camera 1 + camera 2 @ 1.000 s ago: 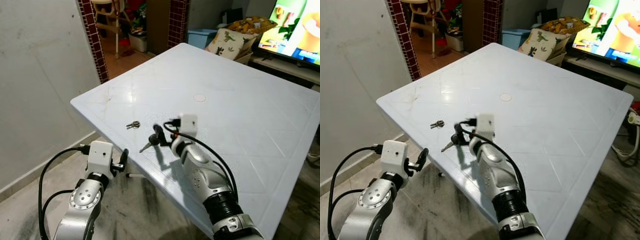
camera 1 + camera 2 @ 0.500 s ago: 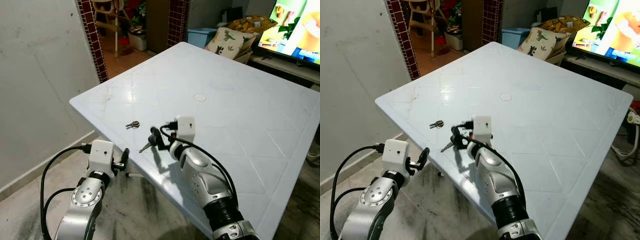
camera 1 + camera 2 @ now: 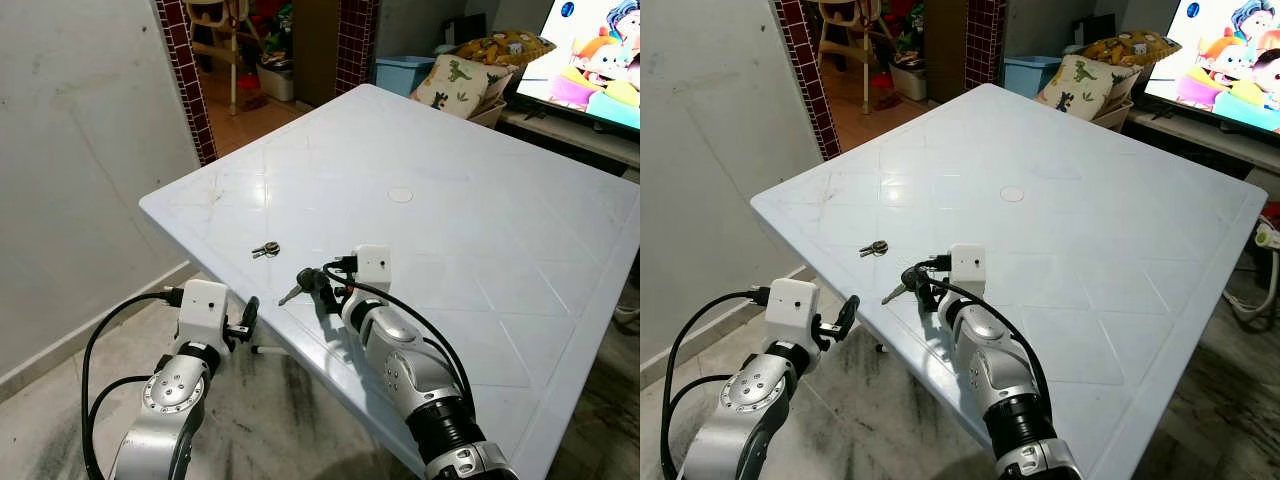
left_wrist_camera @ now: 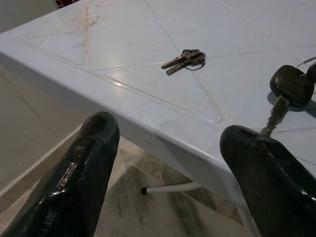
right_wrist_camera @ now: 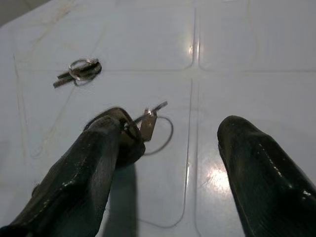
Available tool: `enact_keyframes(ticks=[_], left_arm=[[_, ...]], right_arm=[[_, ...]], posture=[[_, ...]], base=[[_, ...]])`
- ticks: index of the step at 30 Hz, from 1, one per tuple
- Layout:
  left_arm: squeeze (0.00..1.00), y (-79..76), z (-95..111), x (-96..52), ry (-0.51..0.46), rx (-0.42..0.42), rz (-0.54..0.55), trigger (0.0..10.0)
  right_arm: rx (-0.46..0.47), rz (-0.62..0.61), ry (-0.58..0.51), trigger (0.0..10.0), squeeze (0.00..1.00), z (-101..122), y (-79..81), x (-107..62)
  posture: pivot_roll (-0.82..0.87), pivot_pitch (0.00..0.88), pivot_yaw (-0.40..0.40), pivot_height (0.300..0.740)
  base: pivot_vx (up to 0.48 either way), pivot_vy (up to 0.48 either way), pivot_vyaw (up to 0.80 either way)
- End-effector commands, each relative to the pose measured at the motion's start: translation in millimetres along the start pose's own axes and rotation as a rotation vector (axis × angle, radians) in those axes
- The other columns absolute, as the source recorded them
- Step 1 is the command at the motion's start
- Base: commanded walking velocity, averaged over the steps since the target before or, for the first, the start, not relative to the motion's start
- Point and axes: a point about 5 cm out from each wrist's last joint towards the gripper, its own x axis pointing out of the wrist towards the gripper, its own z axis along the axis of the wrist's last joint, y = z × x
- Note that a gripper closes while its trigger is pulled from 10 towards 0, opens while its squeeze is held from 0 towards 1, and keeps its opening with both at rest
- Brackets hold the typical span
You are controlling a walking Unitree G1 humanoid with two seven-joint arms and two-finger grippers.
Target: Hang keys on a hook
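My right gripper (image 5: 163, 163) is down on the white table (image 3: 520, 220), fingers spread wide, with the black-headed key (image 4: 289, 86) lying against one finger (image 5: 94, 163) and its ring (image 5: 160, 131) flat in the gap between the two. A second, smaller bunch of keys (image 3: 266, 249) sits apart at about ten o'clock from my gripper in the head view, closer to the table's edge.

My worry is the closing pinch: the ring lies flush on slick plastic, so the fingers could skate over it or nudge the key toward the nearby edge (it's not far from the drop). I can't make out a hook from here, so the hanging step is still unplanned.

My left gripper (image 4: 163, 173) waits by the table edge, fingers also spread, holding nothing.
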Motion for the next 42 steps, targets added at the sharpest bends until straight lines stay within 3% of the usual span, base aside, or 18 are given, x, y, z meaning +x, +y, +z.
enact_keyframes(ticks=[1, 14, 21, 33, 36, 39, 41, 42], left_arm=[[0.0, 0.1, -1, 1.1, 0.005, -0.001, -0.003, 10.0], [0.0, -1.0, -1, 0.8, 0.006, -0.007, -0.003, 10.0], [0.0, -1.1, -1, 0.6, 0.009, -0.012, -0.003, 10.0], [0.0, -2.0, 4, -6.3, -0.024, 0.009, -0.037, 10.0], [0.0, 1.7, 9, -9.5, -0.062, 0.016, -0.003, 10.0], [0.0, -1.2, 17, -17.1, -0.121, 0.032, -0.007, 10.0], [0.0, -2.0, 20, -20.3, -0.143, 0.05, -0.005, 10.0], [0.0, -0.7, 22, -23.6, -0.156, 0.063, 0.008, 10.0]], right_arm=[[0.047, 0.087, -0.016, 10.0, 0.0, 9, 36.7, 6.9], [0.098, 0.099, -0.03, 10.0, 0.0, 19, 44.1, 13.3], [0.176, 0.104, -0.046, 10.0, 0.0, 30, 44.7, 12.5], [0.197, 0.206, -0.037, 10.0, 0.0, 29, 66.9, 11.6], [0.109, 0.214, -0.084, 10.0, 0.0, 34, 66.0, 8.7], [-0.087, 0.178, -0.235, 10.0, 0.0, 52, 53.1, 0.7], [-0.125, 0.157, -0.27, 10.0, 0.0, 57, 45.8, -3.5], [-0.177, 0.116, -0.311, 10.0, 0.0, 63, 33.6, -9.7]], posture=[[0.09, 0.022, -0.008, 0.74], [0.1, 0.022, -0.013, 0.74], [0.09, 0.025, -0.013, 0.74], [0.1, 0.023, -0.012, 0.74], [0.1, 0.023, -0.012, 0.74], [0.1, 0.019, -0.016, 0.74], [0.09, 0.018, -0.015, 0.74], [0.09, 0.018, -0.016, 0.74]], base=[[0.0, 0.0, 0.0], [0.0, 0.0, 0.0], [0.0, 0.0, 0.0], [0.0, 0.0, 0.0], [0.0, 0.0, 0.0], [0.0, 0.0, 0.0], [0.0, 0.0, 0.0], [0.0, 0.0, 0.0]])
